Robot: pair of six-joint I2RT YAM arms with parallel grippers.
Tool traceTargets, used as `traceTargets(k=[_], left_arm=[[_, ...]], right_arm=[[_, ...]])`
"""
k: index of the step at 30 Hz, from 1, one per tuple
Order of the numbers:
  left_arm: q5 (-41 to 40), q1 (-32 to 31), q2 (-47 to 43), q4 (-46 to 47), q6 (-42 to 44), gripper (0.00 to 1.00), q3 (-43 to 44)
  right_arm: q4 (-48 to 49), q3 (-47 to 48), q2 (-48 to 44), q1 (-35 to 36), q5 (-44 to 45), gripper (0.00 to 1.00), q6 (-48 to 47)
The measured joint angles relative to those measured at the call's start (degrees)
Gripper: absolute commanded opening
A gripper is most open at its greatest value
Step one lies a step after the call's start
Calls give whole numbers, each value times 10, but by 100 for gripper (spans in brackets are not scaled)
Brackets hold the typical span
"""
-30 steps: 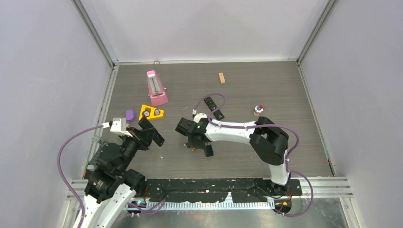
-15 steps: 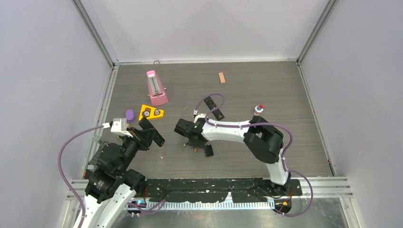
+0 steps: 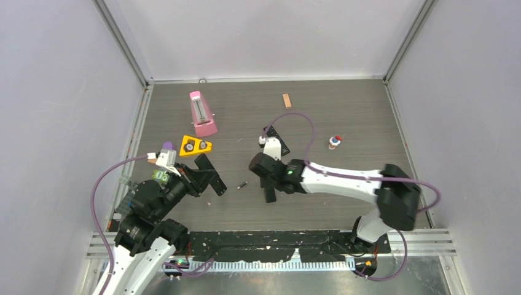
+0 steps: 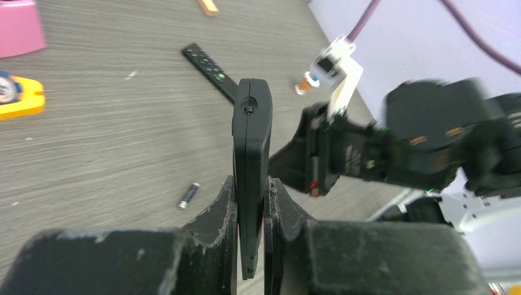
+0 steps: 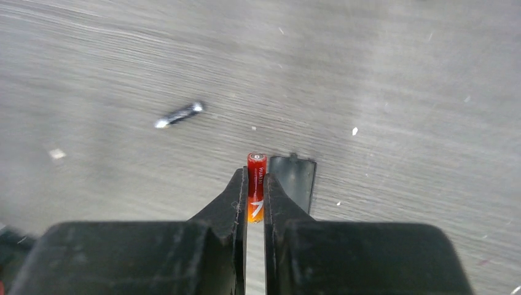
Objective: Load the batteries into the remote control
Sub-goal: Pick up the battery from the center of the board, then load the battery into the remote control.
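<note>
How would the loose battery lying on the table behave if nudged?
The battery is a thin cylinder lying on its side, so it would likely roll. Tiny, with metal ends, it is probably stiff and light.

Left wrist view: pink case (image 4: 18,27) cut by upper-left corner; yellow block (image 4: 18,98) cut by left edge; right arm (image 4: 442,135) at right blurred. Remote (image 4: 250,123) lower end buried in left gripper (image 4: 250,190). Right wrist view: loose battery (image 5: 179,114) upper left smeared, markings unreadable; held battery (image 5: 256,163) lower end visible between right gripper's fingers.
</note>
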Motion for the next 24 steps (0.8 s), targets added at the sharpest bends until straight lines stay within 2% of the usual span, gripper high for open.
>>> traceTargets(k=[7, 11, 18, 24], left_arm=[[85, 0, 23, 53, -52, 0, -5], [118, 0, 49, 104, -118, 0, -22], [181, 0, 82, 221, -253, 0, -80], [193, 0, 68, 275, -320, 0, -101]], right_arm=[[135, -84, -241, 14, -30, 5, -154], [205, -120, -335, 40, -63, 5, -217], [261, -82, -344, 122, -85, 6, -300], [274, -60, -313, 162, -83, 6, -336]])
